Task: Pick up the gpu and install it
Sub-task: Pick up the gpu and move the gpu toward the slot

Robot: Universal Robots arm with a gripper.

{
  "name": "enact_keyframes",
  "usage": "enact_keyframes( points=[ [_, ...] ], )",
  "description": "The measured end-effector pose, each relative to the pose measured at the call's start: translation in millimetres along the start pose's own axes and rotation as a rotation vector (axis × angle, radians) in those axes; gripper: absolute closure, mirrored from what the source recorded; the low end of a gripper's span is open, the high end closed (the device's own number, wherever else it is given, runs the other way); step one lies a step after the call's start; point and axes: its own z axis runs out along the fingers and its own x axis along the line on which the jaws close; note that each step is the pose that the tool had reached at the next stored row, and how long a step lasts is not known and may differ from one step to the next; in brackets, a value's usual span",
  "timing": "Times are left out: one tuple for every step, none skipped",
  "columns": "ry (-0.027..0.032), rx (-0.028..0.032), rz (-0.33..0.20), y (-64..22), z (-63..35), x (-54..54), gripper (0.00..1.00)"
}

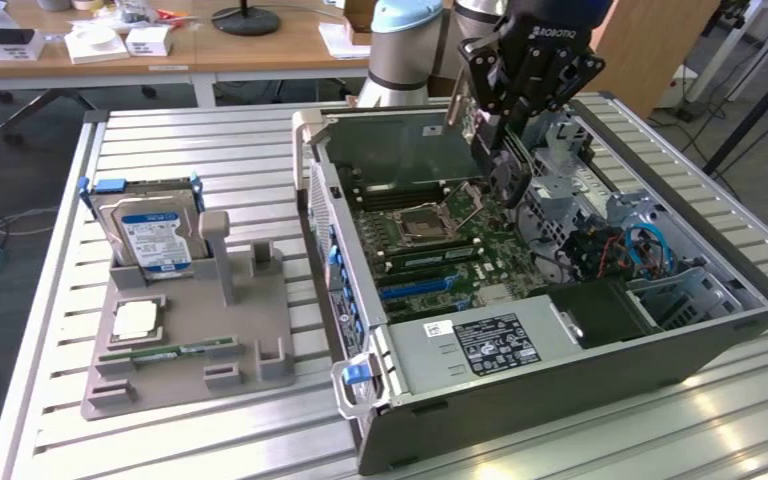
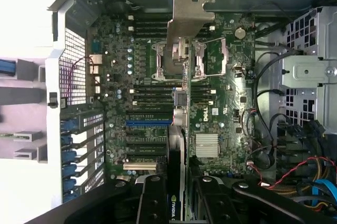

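Exterior view: the gripper [image 1: 507, 150] hangs over the open computer case [image 1: 704, 345], which lies on its side on the slatted metal tabletop [image 1: 197, 140]. Its jaws are clamped on the gpu [image 1: 511, 185], a dark card that hangs downward from the fingers into the case, above the motherboard [image 1: 424, 250] and close to the far wall of the case. Just beside it, toward the exterior view's left, is the processor socket [image 1: 427, 222]. I cannot tell whether the card's lower end touches the board. A silver power supply [image 1: 491, 345] sits at the near end of the case.

On the exterior view's left, well apart from the case, a grey holder [image 1: 211, 330] carries an upright hard drive [image 1: 151, 235] with a blue label, a flat processor chip [image 1: 137, 320] and a narrow green memory stick [image 1: 171, 352].

In the wrist view the gripper [image 2: 179, 203] grips the gpu [image 2: 180, 103] seen edge-on. The card's metal bracket [image 2: 190, 18] is at the end away from the fingers, and an NVIDIA mark shows between the jaws. The card lies across the line of the expansion slots [image 2: 150, 121], not seated in any of them
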Motion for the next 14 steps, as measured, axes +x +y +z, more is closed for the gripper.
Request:
enact_keyframes(
  points=[
    [0.0000,0.0001,-0.001,0.0,0.2,0.0,0.74],
    [0.0001,0.0001,-0.001,0.0,0.2,0.0,0.74],
    [0.0001,0.0002,-0.001,0.0,0.2,0.0,0.74],
    [0.0000,0.0001,-0.001,0.0,0.3,0.0,0.74],
    [0.0000,0.0001,-0.002,0.0,0.4,0.0,0.74],
    [0.0002,0.0000,-0.008,0.0,0.8,-0.4,0.74],
    [0.0005,0.0003,-0.016,-0.1,1.1,-0.8,0.74],
    [0.0010,0.0007,-0.026,-0.1,1.2,-1.2,0.74],
    [0.0015,0.0011,-0.037,0.0,1.5,-1.6,0.74],
    [0.0018,0.0015,-0.047,0.0,1.6,-2.1,0.74],
    [0.0020,0.0017,-0.051,0.0,1.9,-2.2,0.74],
    [0.0021,0.0018,-0.052,0.0,2.6,-2.2,0.74],
    [0.0021,0.0018,-0.052,-0.1,3.9,-2.3,0.74],
    [0.0021,0.0017,-0.052,-0.2,5.6,-2.3,0.74]
  ],
)
